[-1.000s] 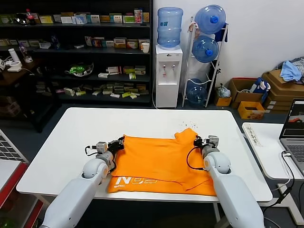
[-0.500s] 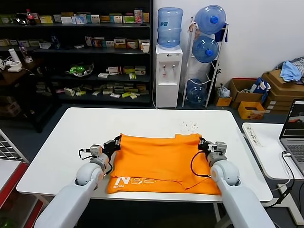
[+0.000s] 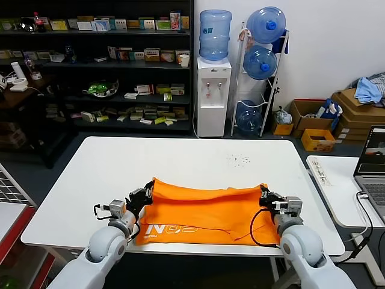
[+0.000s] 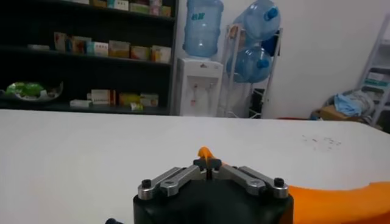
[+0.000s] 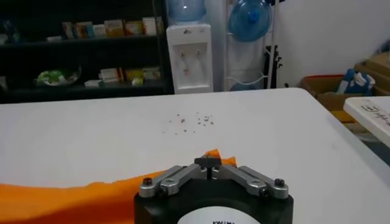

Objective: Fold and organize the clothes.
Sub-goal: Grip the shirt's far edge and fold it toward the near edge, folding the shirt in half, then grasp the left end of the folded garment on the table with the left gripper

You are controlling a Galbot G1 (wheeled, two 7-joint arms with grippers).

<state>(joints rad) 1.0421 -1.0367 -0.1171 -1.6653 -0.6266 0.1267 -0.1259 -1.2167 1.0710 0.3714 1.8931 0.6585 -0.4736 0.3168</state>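
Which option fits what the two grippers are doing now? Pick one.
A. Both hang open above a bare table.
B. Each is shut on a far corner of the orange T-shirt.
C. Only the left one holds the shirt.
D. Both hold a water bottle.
B: the left gripper and right gripper each pinch an upper corner of the orange T-shirt, orange fabric showing between both closed jaws.

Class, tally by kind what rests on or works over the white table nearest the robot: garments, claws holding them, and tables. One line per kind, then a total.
Orange T-shirt: 1
Claws shut on the T-shirt's upper edge: 2, the left claw and the right claw
White table: 1
Total: 4
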